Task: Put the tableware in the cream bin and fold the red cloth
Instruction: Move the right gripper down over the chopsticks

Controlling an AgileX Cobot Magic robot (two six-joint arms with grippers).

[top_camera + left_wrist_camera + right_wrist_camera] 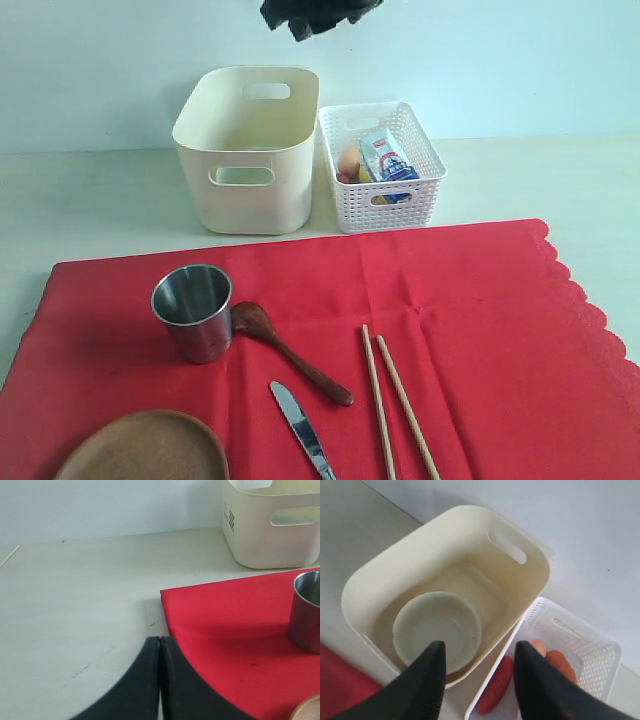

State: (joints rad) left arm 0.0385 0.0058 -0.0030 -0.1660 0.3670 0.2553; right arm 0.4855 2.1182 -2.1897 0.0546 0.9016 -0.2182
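Right tool hangs above the cream bin, fingers standing moderately apart with nothing between them; in the exterior view only its dark underside shows at the top edge. Pale green-white bowl sits upright on the bin floor, toward one end, mouth up. White lattice basket stands just beside the bin on its right, walls almost touching; inside it an egg, a small carton leaning, and a reddish sausage along the near wall. Red cloth lies spread flat on the pale tabletop in front of both containers, scalloped edge on the right, faint fold creases across it. On the cloth: steel cup upright at left; dark wooden spoon just beside it, bowl end near the cup, handle running off to the right and nearer the camera; metal knife nearer the front edge; two wooden chopsticks side by side, slightly splayed, right of the knife; brown wooden plate at front left, partly cut off by the frame. Left tool hovers low off the cloth's left corner, over bare tabletop, fingers pressed together, gripping nothing
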